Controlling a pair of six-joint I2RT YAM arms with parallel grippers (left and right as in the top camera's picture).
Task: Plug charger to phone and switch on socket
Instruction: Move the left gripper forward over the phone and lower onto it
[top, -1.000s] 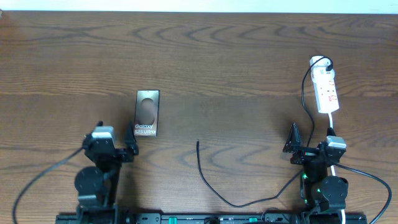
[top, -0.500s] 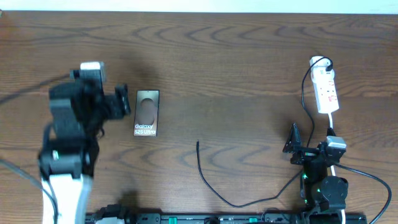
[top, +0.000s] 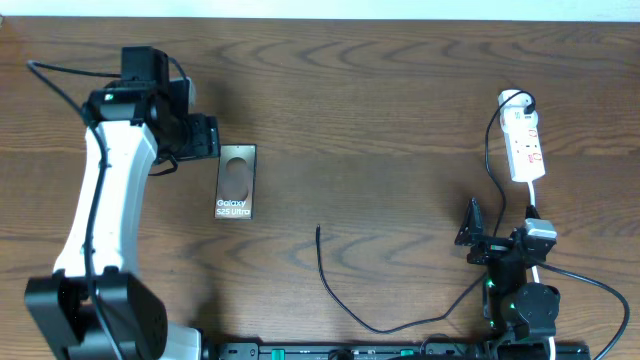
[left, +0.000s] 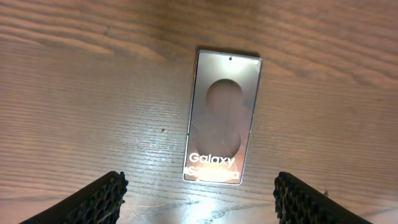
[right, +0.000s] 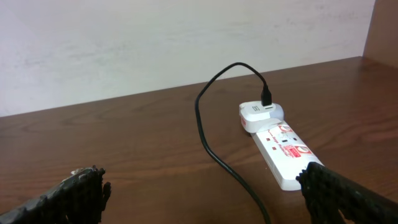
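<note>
Nearest, the right hand (right: 202, 180) is sitting low by its base, fingers spread wide, gripping nothing. The charger (top: 335, 290) is lying loose on the surface (top: 400, 120), its tip unplugged and well apart from the phone (left: 222, 118). Further out, the left hand (left: 200, 186) is hovering over the phone, fingers wide apart and empty. It looks to be lining up to steady the phone, so next it likely needs lowering squarely onto its long edges. Farthest right, the socket (top: 524, 145) is lying untouched.

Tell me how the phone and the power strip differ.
The phone is dark with white lettering; the power strip is white with red marks. The phone has nothing plugged in; the power strip carries a white adapter with a black cable. Both lie flat on the wooden table.
</note>
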